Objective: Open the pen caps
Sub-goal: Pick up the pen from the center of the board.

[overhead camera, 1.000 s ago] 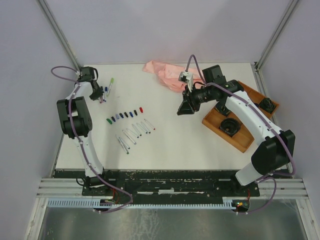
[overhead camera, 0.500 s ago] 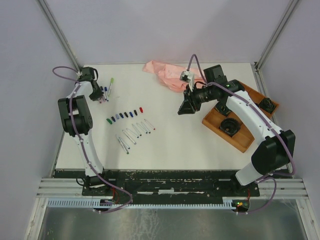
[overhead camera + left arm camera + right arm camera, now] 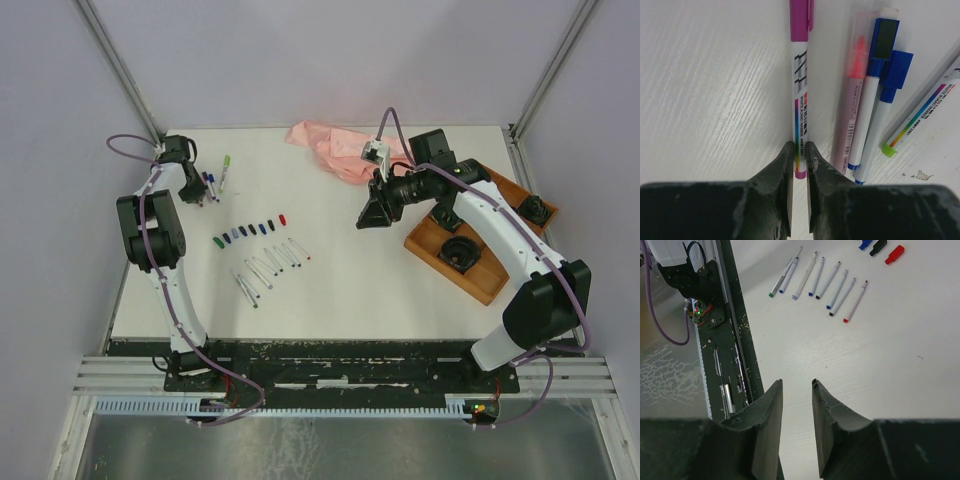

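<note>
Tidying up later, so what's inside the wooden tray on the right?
Three black round objects, one partly hidden, sit in the wooden tray; the right arm covers its middle.

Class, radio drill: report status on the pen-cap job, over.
Left end effector gripping magenta-capped pen at barrel end. Right end effector open, empty, aloft. Cap still on; other pens close beside.

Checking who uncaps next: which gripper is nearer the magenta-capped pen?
Left. The left gripper pinches the tail end of the magenta-capped pen; the right gripper hangs open far across the table, near the wooden tray.
</note>
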`<state>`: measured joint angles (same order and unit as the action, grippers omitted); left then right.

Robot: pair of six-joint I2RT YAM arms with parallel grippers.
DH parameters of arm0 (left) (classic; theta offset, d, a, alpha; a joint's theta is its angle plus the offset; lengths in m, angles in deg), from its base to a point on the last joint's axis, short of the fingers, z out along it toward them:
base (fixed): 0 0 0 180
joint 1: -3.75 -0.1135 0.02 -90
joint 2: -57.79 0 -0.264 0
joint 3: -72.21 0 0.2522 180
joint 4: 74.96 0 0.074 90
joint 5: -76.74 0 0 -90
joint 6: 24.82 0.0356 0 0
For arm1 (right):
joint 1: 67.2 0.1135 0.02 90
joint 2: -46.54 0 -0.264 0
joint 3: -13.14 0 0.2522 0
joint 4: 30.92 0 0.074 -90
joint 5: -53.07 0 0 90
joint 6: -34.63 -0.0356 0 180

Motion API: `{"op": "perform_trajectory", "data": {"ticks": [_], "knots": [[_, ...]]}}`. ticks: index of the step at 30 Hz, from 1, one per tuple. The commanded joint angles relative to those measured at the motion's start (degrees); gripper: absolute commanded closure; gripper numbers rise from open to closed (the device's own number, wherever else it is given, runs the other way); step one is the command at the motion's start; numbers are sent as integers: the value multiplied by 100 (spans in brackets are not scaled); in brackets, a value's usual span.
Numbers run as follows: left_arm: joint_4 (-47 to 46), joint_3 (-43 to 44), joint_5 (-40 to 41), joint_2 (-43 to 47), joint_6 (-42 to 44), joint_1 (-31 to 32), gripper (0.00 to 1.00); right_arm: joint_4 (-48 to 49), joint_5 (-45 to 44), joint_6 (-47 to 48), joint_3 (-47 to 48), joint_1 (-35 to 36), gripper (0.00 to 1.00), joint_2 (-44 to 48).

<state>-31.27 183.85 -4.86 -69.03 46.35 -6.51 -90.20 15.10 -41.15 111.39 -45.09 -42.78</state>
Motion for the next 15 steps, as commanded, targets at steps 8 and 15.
{"op": "perform_trajectory", "data": {"ticks": [8, 15], "knots": [[-16, -600, -340, 656, -12, -14, 89, 162, 264, -83, -3, -35, 63, 45], [-121, -1603, -257, 1185, -77, -19, 89, 190, 401, -154, -14, -45, 63, 58]]}}
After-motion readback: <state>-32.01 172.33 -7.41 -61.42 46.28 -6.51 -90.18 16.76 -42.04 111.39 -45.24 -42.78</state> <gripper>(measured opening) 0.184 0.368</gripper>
